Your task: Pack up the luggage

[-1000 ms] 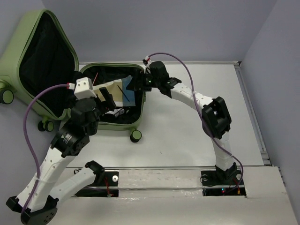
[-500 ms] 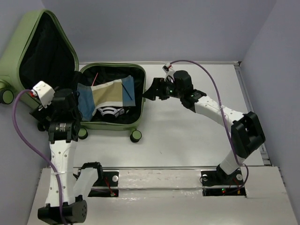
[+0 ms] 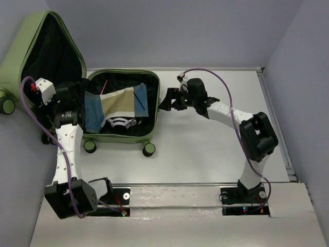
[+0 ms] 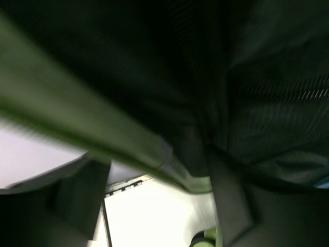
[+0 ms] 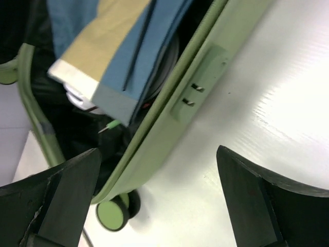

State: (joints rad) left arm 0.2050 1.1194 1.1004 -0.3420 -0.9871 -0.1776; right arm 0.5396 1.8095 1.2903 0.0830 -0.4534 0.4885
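Note:
The pale green luggage (image 3: 123, 138) lies open at the table's back left. Its lid (image 3: 15, 62) stands up at the left, black lining showing. A folded blue and tan cloth (image 3: 118, 103) and a white object (image 3: 119, 123) lie in the base. My left gripper (image 3: 78, 98) is at the lid's lower edge. In the blurred left wrist view the green rim (image 4: 128, 149) runs above its spread fingers (image 4: 77, 200). My right gripper (image 3: 167, 103) is open and empty, just right of the base's right wall (image 5: 169, 134), over bare table (image 5: 159, 206).
The base's side lock (image 5: 198, 87) faces my right gripper. Caster wheels (image 3: 149, 149) stick out at the near edge, one also in the right wrist view (image 5: 110, 213). A green pen tip (image 5: 110, 126) lies under the cloth (image 5: 108, 46). Grey walls close the back and right.
My left arm has swung left, from over the base to the lid's edge. My right gripper has drawn back out of the base to just beside its right wall.

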